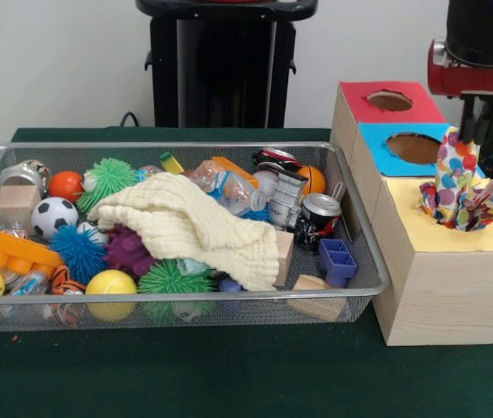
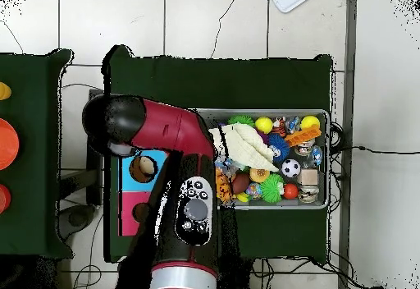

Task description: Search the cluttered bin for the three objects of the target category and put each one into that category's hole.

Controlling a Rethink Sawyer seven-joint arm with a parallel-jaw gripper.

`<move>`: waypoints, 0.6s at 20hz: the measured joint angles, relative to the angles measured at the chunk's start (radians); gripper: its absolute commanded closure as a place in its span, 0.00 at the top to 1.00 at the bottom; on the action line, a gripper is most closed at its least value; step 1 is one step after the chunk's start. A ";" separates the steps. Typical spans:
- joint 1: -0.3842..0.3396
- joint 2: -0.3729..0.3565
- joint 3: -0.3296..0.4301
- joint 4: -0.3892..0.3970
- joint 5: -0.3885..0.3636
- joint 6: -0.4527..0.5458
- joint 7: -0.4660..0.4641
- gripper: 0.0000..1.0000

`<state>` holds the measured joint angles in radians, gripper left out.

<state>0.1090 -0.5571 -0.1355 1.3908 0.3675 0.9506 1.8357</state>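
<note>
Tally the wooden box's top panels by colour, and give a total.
Red panel: 1
Blue panel: 1
Yellow panel: 1
Total: 3

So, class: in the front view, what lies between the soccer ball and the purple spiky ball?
A blue spiky ball lies between the soccer ball and the purple spiky ball, shown in the front view.
</note>
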 measured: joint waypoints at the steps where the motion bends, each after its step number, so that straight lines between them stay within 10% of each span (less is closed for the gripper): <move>1: -0.002 0.001 -0.003 0.000 -0.012 0.000 0.000 0.00; 12: -0.017 0.003 -0.006 0.004 -0.028 0.000 0.000 0.00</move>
<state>0.0917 -0.5542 -0.1413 1.3944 0.3395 0.9506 1.8357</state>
